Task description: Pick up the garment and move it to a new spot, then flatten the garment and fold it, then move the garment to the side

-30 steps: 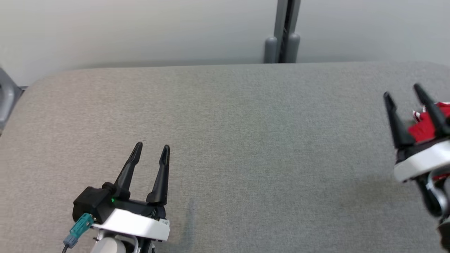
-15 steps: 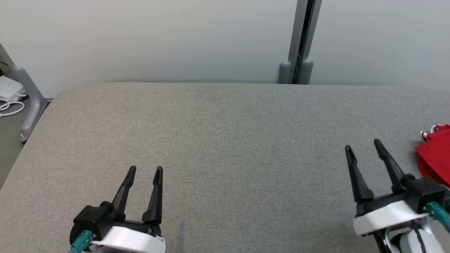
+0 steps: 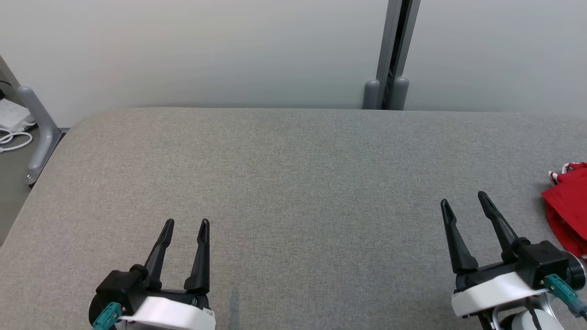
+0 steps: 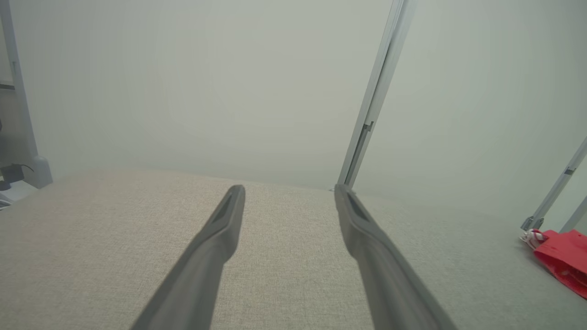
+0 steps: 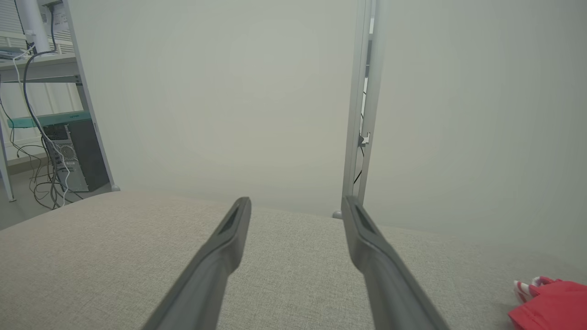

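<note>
The left end effector (image 3: 187, 222) and right end effector (image 3: 463, 198) are spread wide, holding nothing. The red garment (image 3: 566, 206) lies on the table (image 3: 293, 183) at three o'clock, maybe folded.

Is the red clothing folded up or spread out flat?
Folded up, it seems: the red garment sits as a small layered bundle, partly out of frame.

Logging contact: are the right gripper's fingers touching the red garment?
Apart. The right wrist view shows bare grey cushion between the open right gripper and the red garment.
</note>
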Robot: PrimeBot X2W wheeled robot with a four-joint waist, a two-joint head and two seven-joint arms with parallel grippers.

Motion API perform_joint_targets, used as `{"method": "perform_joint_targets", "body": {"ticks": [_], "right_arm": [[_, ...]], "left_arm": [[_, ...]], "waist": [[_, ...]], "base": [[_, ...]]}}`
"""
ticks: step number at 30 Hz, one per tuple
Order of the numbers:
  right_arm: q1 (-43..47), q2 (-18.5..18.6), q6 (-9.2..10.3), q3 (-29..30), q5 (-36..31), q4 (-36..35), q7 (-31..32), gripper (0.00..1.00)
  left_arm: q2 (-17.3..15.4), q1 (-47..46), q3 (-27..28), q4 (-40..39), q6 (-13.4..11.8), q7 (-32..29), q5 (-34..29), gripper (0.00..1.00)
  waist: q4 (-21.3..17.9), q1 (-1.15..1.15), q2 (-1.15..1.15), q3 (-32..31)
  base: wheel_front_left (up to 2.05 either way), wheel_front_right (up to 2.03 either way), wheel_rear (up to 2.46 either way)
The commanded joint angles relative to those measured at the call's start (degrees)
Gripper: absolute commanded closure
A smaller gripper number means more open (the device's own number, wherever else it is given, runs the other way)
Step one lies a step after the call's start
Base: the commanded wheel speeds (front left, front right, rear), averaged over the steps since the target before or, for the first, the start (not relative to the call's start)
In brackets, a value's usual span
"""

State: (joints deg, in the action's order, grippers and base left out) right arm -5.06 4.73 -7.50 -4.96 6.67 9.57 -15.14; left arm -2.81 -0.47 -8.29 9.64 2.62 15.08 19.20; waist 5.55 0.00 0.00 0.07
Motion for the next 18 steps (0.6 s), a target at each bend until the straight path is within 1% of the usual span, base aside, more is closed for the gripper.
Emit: {"method": "perform_joint_targets", "body": {"ticks": [1,7,13,18], "right_arm": [[0.4,0.0,0.02,0.3,-0.1,-0.3,0.0,0.00],[0.5,-0.2,0.02,0.6,-0.1,-0.1,0.0,0.00],[0.5,-0.5,0.02,0.4,0.0,0.4,0.0,0.00],[0.2,-0.6,0.02,0.6,0.0,0.9,0.0,0.00]], "left_arm": [[-0.2,-0.3,0.1,-0.3,-0.2,0.0,-0.4,0.00],[-0.2,-0.3,-0.2,0.2,0.0,0.0,-0.4,0.00],[-0.2,0.0,0.5,-0.1,1.1,0.0,2.5,0.00],[-0.2,-0.1,0.8,0.0,1.4,0.0,2.2,0.00]], "waist": [[0.0,0.00,0.00,0.0],[-0.1,0.00,0.00,0.1],[-0.3,0.00,0.00,0.2],[-0.5,0.00,0.00,0.1]], "base": [[0.00,0.00,0.00],[0.00,0.00,0.00],[0.00,0.00,0.00],[0.00,0.00,0.00]]}}
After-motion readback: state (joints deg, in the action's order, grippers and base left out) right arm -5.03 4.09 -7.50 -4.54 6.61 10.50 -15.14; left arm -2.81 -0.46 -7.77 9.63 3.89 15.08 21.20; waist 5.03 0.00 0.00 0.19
